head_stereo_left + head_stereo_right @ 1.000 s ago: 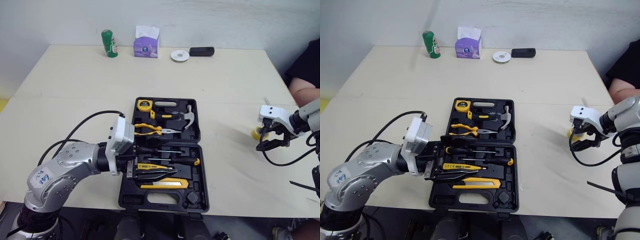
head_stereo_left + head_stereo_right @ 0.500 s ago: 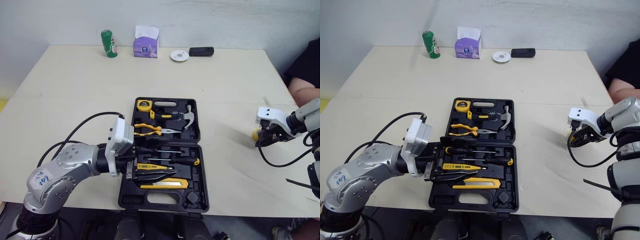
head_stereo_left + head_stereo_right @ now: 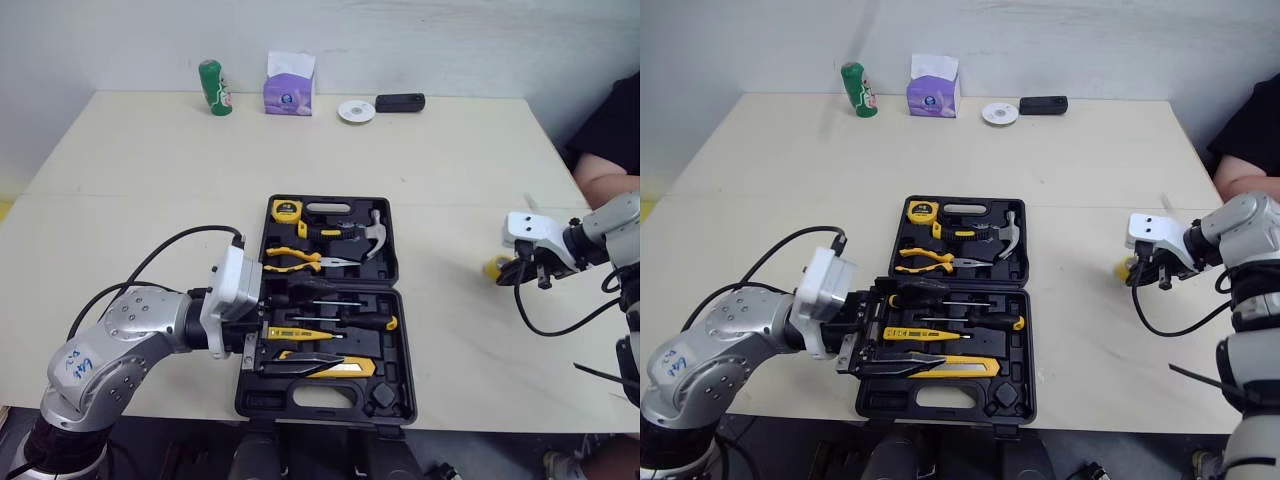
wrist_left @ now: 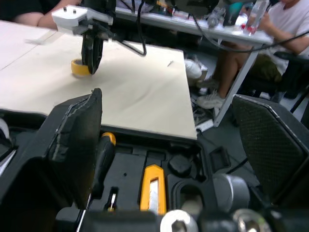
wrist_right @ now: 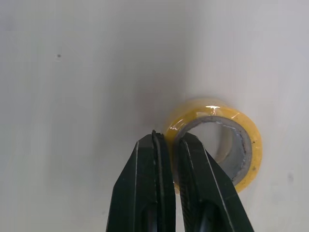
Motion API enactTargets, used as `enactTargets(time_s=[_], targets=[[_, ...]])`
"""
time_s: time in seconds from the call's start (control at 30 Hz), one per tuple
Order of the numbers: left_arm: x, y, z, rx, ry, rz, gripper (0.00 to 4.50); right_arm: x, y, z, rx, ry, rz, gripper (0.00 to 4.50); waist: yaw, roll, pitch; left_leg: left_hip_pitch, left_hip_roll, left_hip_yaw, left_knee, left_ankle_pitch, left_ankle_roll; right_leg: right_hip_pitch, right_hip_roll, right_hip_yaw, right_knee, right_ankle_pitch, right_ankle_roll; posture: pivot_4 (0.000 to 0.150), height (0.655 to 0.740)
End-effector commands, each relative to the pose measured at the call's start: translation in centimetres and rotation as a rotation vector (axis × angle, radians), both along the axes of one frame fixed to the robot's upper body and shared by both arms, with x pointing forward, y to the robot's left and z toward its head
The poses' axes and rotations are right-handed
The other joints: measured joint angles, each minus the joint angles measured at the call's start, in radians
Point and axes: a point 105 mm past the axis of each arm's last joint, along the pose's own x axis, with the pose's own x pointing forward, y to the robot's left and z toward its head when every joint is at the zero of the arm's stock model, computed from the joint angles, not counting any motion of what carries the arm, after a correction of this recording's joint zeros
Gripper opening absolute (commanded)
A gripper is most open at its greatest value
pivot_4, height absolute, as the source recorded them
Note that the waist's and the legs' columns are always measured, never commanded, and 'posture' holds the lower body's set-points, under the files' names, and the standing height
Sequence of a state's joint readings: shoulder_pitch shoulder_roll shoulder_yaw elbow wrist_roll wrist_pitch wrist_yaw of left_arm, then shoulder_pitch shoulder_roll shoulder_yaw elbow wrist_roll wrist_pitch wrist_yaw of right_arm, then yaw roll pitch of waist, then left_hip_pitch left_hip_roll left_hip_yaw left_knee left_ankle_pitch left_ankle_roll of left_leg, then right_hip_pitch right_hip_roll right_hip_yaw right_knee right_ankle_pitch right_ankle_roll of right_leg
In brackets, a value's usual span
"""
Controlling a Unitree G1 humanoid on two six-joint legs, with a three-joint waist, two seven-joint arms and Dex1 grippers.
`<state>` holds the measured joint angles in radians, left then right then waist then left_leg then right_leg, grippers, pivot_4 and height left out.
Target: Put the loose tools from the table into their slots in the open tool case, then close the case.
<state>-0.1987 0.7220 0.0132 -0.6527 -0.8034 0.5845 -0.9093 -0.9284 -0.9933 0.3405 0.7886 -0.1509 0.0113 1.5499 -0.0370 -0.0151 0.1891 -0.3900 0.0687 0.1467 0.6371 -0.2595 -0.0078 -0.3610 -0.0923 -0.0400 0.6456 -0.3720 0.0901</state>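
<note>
The yellow tape roll (image 5: 208,107) lies flat on the surface at the right of the frame, well apart from the open tool case (image 3: 262,398) at centre. In the right wrist view we see the right gripper (image 5: 171,140) with its two fingers brought nearly together across the wall of the roll, one outside the ring and one inside its hole. We judge that they are clamped on that wall. The roll's hole faces upward, so it has no long axis to speak of, and it rests on the surface, not lifted.

From here the case lies toward the left of the frame, across a bare stretch of surface with nothing in the path. The surface's right edge and a person's arm (image 3: 603,178) are close behind the gripper, so we judge the free room is all on the case side.

The left gripper (image 3: 256,333) sits at the lower-left edge of the case, fingers wide apart, holding nothing. It is far from the roll, so the right arm is the nearer one.
</note>
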Motion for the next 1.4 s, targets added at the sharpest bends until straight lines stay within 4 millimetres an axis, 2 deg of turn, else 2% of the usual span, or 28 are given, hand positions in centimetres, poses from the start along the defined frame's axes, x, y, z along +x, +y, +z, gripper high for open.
enactTargets(time_s=[0.03, 0.13, 0.33, 0.43, 0.67, 0.93, 1.4], targets=[[-0.2, 0.8, -0.5, 0.025, -0.072, 0.007, 4.5, -2.0, 2.9, 3.3, 0.029, -0.033, 0.142, 0.04, 0.005, 0.002, 0.001, 0.0, 0.0, 0.0, 0.0, 0.0, 0.0, -0.001, -0.001, 0.0, 0.0, 0.0, 0.0, 0.15, 0.74], [-0.1, 1.8, -1.2, 0.046, -0.105, 0.03, 4.5, -4.2, 5.7, 4.3, 0.033, -0.029, 0.25, 0.04, 0.005, 0.003, 0.002, 0.0, 0.0, 0.0, 0.0, 0.0, 0.0, -0.001, -0.001, 0.0, 0.001, 0.0, 0.0, 0.15, 0.74], [-0.4, 2.6, -2.8, 0.119, -0.1, 0.027, 4.5, -8.0, 10.8, 5.1, 0.101, 0.018, 0.439, 0.04, 0.005, 0.003, 0.002, 0.001, 0.0, -0.001, -0.005, -0.002, 0.001, -0.001, -0.002, 0.0, 0.0, -0.001, -0.001, 0.15, 0.74], [-0.6, 2.4, -3.2, 0.129, -0.103, 0.012, 4.5, -9.6, 12.6, 4.7, 0.154, 0.06, 0.524, 0.04, 0.006, 0.003, 0.002, 0.0, 0.0, -0.001, -0.006, -0.003, 0.002, -0.001, -0.003, 0.0, -0.002, -0.001, -0.001, 0.15, 0.74], [-1.4, 2.3, -3.3, 0.12, -0.082, 0.005, 4.5, -13.3, 16.8, 2.4, 0.237, 0.183, 0.76, 0.04, 0.003, 0.002, 0.002, 0.0, 0.0, -0.001, -0.005, -0.005, 0.004, -0.001, -0.003, 0.0, -0.002, -0.001, -0.002, 0.15, 0.74], [-2.4, 2.4, -3.7, 0.143, -0.039, -0.013, 4.5, -15.1, 17.9, 0.0, 0.194, 0.277, 0.92, 0.04, 0.003, 0.002, 0.002, 0.0, 0.0, -0.001, -0.004, -0.005, 0.005, -0.001, -0.004, 0.0, -0.001, -0.001, -0.002, 0.15, 0.74], [-3.0, 2.5, -4.0, 0.148, 0.002, 0.001, 4.5, -14.5, 18.7, -2.7, 0.123, 0.293, 0.968, 0.04, -0.001, 0.001, 0.002, 0.0, 0.0, -0.001, -0.004, -0.005, 0.005, -0.001, -0.003, -0.001, 0.0, -0.001, -0.002, 0.15, 0.74]])
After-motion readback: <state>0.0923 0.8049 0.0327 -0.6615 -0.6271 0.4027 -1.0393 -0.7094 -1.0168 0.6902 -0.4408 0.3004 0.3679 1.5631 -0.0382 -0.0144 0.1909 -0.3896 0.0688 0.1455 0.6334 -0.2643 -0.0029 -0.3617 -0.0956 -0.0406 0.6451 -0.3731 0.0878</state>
